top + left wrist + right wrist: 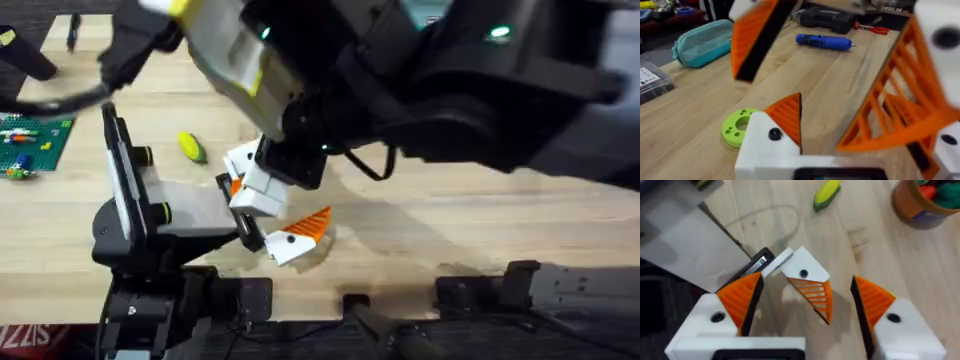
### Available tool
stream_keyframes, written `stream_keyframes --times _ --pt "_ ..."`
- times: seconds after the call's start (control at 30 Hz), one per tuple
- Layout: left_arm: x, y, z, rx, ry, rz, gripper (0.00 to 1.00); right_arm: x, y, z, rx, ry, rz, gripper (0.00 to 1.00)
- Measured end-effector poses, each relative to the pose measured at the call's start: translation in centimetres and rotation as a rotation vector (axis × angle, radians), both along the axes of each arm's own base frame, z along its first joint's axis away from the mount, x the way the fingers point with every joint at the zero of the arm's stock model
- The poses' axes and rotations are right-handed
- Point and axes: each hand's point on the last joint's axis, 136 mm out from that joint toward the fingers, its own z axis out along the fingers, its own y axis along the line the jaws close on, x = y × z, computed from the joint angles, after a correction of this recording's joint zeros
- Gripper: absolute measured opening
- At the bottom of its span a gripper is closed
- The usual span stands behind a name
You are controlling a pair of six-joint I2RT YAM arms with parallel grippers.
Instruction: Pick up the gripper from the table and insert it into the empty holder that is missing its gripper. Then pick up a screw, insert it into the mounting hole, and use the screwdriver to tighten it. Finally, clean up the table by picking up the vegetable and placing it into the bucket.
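**Right fingers spread around the fitted holder**

Over the middle of the table (480, 230), the right arm comes in from the right side, looming large, dark and blurred in the overhead view. The right gripper (807, 286) points down at the wood, its white fingers with orange pads held wide apart and gripping nothing. Between them, touching neither, sits the holder (805, 267), with a dark hole in its white face. The gripper (816, 296), ribbed side showing, lies snug against the holder's lower edge. In the overhead view this pair lies at the end of the black-and-grey arm (130, 205), near the table's front edge.

The left gripper (840, 132) is low over the table, tilted, with its fingers also far apart and empty. Near it lies a green ring disc (736, 128). The screwdriver (824, 41) lies flat on the far side, well apart from both.

The vegetable (827, 192) lies on bare wood beyond the holder, and the bucket (920, 200) stands farther to one side, holding coloured toys. Its bluish label cannot be read (too blurred). White letters on a red strip (30, 335) at the overhead view's lower corner are cut off and illegible
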Motion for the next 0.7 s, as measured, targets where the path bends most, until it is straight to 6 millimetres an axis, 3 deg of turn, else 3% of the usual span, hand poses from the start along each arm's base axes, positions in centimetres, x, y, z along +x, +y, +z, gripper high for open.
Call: stream_keyframes --times 0.23,0.4,0.43,0.6,0.63,0.7 --pt "0.0 0.0 0.0 0.000 0.000 0.000 0.987 1.2 -2.1 3.4 0.077 -0.024 -0.089 0.994" --pt "0.0 0.0 0.0 0.000 0.001 -0.001 0.970 3.2 -5.5 3.8 0.070 0.022 -0.223 0.994" --pt "0.0 0.0 0.0 0.000 -0.001 0.000 0.893 3.6 -6.4 3.6 0.057 0.038 -0.254 0.994" --pt "0.0 0.0 0.0 0.002 -0.003 -0.001 0.144 5.7 -12.3 1.9 -0.033 0.131 -0.435 0.994" --pt "0.0 0.0 0.0 0.003 -0.006 -0.001 0.051 6.0 -13.6 1.7 -0.048 0.147 -0.473 0.994" --pt "0.0 0.0 0.0 0.003 -0.006 -0.001 0.016 6.7 -16.0 1.3 -0.073 0.175 -0.544 0.994"
